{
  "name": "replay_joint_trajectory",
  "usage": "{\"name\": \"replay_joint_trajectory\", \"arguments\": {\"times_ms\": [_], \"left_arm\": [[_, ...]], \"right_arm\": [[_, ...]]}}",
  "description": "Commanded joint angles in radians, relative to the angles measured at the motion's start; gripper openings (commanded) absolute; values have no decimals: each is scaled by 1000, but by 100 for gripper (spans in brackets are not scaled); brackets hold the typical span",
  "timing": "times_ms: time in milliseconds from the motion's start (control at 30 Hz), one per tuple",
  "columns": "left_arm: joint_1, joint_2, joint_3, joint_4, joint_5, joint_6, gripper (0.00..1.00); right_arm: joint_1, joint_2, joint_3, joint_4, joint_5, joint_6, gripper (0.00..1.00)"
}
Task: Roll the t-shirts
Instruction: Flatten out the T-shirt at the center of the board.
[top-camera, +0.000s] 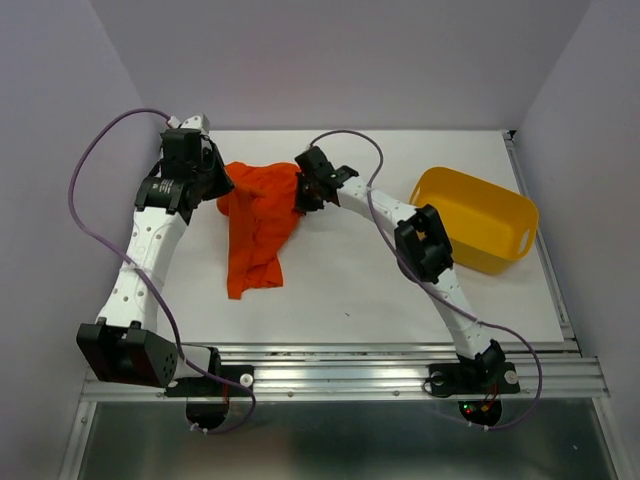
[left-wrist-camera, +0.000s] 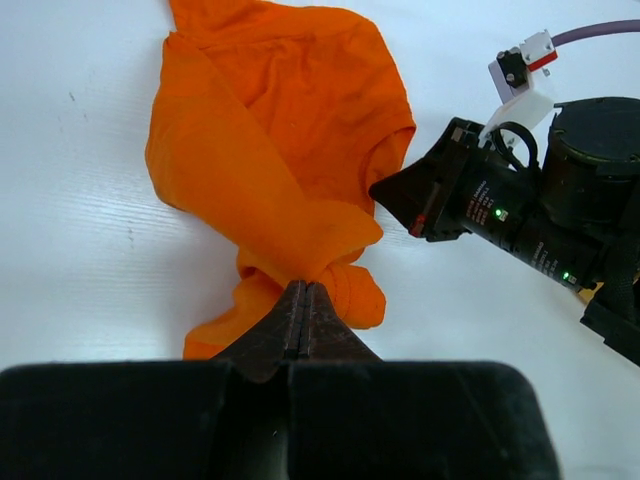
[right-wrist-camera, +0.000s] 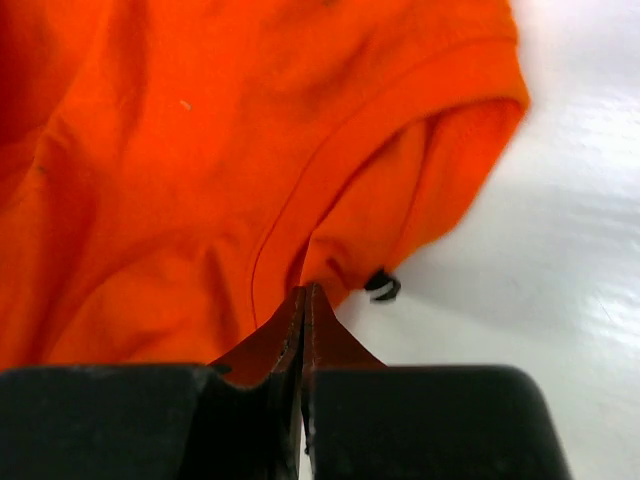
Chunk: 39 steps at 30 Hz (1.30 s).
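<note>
Left arm (top-camera: 150, 240) reaches up the left side of the table (top-camera: 400, 290), wrist bent inward so the left gripper (top-camera: 220, 186) points right at the cloth. Right arm (top-camera: 440, 270) runs from its base up and left, elbow raised near the tub (top-camera: 500, 250), forearm angling to the right gripper (top-camera: 304, 195), which points left. The two grippers face each other across the top of the t-shirt (top-camera: 258, 225), near but apart. Left wrist view: left gripper (left-wrist-camera: 305, 292) fingers pressed together, pinching a bunched knot of the t-shirt (left-wrist-camera: 270, 150) at the tips; the right gripper (left-wrist-camera: 400, 190) is just beside the cloth's right edge. Right wrist view: right gripper (right-wrist-camera: 305, 292) fingers together, clamped on a hemmed edge of the t-shirt (right-wrist-camera: 200, 150). The t-shirt sits at the far middle-left of the table, crumpled at the top between the grippers, with a narrower tail trailing toward the near edge. The tub is at the far right, well apart from the t-shirt, tilted. Count: one t-shirt, one tub, two arms, two grippers.
</note>
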Motion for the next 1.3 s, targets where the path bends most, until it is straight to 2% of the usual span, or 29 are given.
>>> {"name": "replay_joint_trajectory", "arguments": {"times_ms": [0,200,333,400,433,467,500,600,733,900,1267], "left_arm": [[9,-73,131,-2,7,41,0],[29,-105,338,-35,-15,42,0],[31,-125,397,-35,5,24,0],[31,-134,399,-33,31,12,0],[31,-137,393,-29,63,1,0],[31,-147,382,-21,77,-4,0],[31,-153,359,-13,94,-8,0],[31,-168,325,-12,100,-22,0],[31,-182,314,-22,74,-18,0],[31,-186,319,-35,67,-16,0],[31,-200,314,-38,70,-21,0]], "right_arm": [[-1,-204,-43,25,87,-36,1],[-1,-497,-169,31,216,-90,1],[-1,-559,-229,43,220,-96,3],[-1,-548,-241,42,195,-81,19],[-1,-528,-252,43,160,-75,40],[-1,-514,-256,42,146,-70,47],[-1,-501,-261,42,126,-56,59],[8,-441,-266,29,94,-38,64],[42,-386,-273,28,75,-35,77],[72,-323,-286,28,71,-16,79],[83,-177,-258,28,65,-12,75]]}}
